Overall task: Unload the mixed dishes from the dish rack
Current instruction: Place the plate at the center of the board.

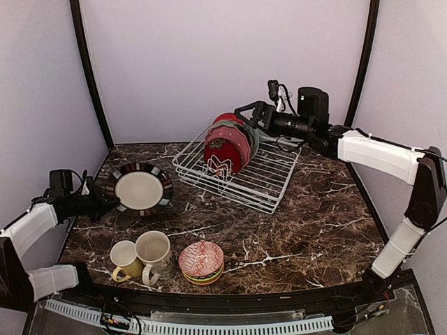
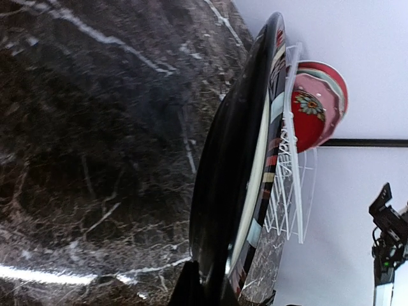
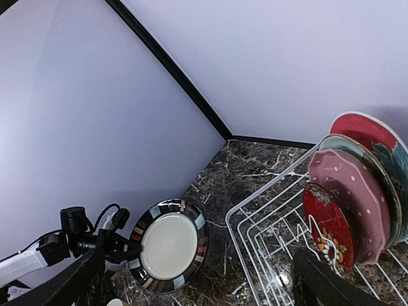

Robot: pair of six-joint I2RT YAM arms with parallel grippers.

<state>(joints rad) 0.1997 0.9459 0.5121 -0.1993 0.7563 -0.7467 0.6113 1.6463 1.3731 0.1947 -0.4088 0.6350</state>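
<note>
The white wire dish rack (image 1: 269, 185) stands at the back centre with red, pink and green-edged plates (image 1: 227, 143) upright in its prongs. My right gripper (image 1: 246, 117) hovers open above and to the right of those plates (image 3: 347, 217), its fingers wide apart with nothing between them (image 3: 204, 287). My left gripper (image 1: 105, 202) is shut on the left rim of a cream plate with a dark striped rim (image 1: 140, 188), low over the table's left side. In the left wrist view this plate (image 2: 236, 172) runs edge-on between my fingers (image 2: 213, 293).
A yellow mug (image 1: 126, 259) and a beige mug (image 1: 155, 255) stand side by side near the front edge. A stack of small bowls (image 1: 201, 262), red-and-white patterned on top, sits to their right. Lilac walls close in the back and sides.
</note>
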